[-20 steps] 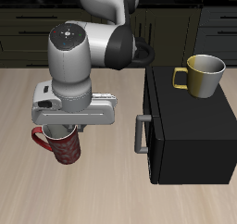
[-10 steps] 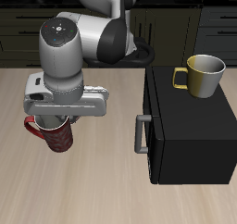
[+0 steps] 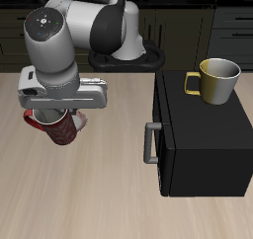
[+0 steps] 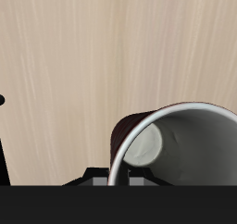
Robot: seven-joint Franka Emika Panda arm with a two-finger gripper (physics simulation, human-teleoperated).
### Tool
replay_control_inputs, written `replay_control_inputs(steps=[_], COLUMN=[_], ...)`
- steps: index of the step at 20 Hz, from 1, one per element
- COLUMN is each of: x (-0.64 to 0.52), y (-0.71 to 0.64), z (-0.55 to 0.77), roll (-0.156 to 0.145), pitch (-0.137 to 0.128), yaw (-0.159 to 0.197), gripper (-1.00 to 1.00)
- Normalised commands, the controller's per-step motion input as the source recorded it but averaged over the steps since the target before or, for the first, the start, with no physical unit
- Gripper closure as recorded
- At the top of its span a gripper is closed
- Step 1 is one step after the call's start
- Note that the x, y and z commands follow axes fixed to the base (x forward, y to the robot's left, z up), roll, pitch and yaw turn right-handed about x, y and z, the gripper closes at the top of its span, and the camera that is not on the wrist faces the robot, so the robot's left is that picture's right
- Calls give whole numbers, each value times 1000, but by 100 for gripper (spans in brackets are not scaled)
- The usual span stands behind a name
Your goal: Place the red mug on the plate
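The red mug [image 3: 65, 132], dark red and speckled, hangs tilted a little above the wooden table. My gripper [image 3: 61, 118] is shut on its rim from above, and the arm's grey body covers the mug's top. The wrist view shows the mug's rim and grey-white inside [image 4: 180, 144] close up, with its dark red outer wall [image 4: 130, 133] beside them over bare table. The plate is partly in view beside the red mug in the exterior view, but out of view in the wrist view.
A black box cabinet [image 3: 203, 134] with a grey handle [image 3: 150, 144] stands on the table beside the arm. A yellow-olive mug [image 3: 218, 81] sits on top of it. Dark cabinets run along the back.
The arm has carried the red mug away from the black box and farther back. The mug now hangs more tilted.
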Motion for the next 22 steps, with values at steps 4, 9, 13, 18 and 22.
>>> replay_control_inputs(steps=[4,9,13,18,22], x=[-432,-353,-382,-456,-332], y=[-164,-108,38,40,84], z=[83,2,-152,-61,-103], roll=[5,-18,5,-24,13], pitch=[-17,-40,-62,-137,-114], yaw=[-27,8,45,40,12], gripper=[100,100,100,100,100])
